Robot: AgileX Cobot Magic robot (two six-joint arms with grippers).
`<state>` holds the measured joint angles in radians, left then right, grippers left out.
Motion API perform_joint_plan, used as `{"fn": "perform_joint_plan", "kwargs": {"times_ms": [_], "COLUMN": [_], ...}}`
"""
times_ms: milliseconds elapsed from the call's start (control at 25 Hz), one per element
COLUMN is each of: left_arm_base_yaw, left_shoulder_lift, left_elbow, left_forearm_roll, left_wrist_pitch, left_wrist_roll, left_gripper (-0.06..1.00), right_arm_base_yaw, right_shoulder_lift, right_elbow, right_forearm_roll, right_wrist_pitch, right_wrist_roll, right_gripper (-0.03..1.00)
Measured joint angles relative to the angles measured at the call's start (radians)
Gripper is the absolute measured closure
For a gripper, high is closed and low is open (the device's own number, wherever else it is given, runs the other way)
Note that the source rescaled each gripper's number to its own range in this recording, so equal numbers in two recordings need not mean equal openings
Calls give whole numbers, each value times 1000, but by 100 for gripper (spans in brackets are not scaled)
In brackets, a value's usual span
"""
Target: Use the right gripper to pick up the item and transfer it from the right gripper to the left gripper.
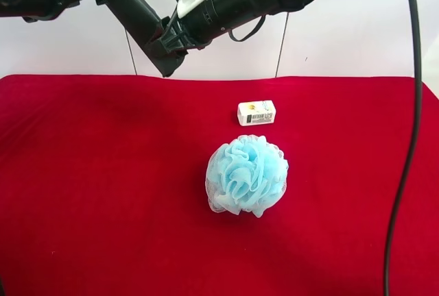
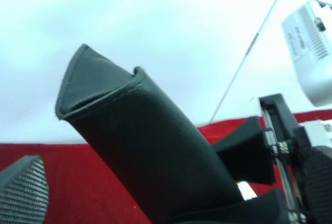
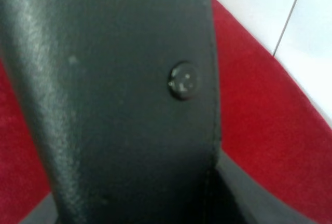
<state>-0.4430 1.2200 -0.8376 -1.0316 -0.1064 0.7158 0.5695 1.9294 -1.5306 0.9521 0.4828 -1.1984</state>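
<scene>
Nearest me, a light blue mesh bath pouf (image 1: 247,176) sat on the red cloth (image 1: 82,207), with a small white printed box (image 1: 256,112) a little behind it. Beyond them, above the cloth's far edge, the right gripper (image 1: 170,39) was clamped tight on a long matte black wedge-shaped case (image 2: 150,146), held tilted in the air. The left gripper (image 2: 168,187) gaped fully wide, its 2 textured fingers (image 2: 23,187) either side of the case, holding nothing.

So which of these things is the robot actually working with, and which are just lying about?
In the job:
- black case
- right pincer, shut on it
- left pincer, open, due to take it

Lying about:
- blue bath pouf
- small white box
</scene>
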Motion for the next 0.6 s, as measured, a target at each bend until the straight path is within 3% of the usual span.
{"fn": "perform_joint_plan", "kwargs": {"times_ms": [600], "left_arm_base_yaw": [-1], "left_shoulder_lift": [63], "left_elbow": [0], "left_forearm_roll": [-1], "left_wrist_pitch": [-126], "left_wrist_roll": [0], "left_gripper": [-6], "right_arm_base_yaw": [77], "right_shoulder_lift": [0], "right_elbow": [0], "right_forearm_roll": [2], "right_wrist_pitch": [0], "right_wrist_roll": [26], "right_gripper": [95]}}
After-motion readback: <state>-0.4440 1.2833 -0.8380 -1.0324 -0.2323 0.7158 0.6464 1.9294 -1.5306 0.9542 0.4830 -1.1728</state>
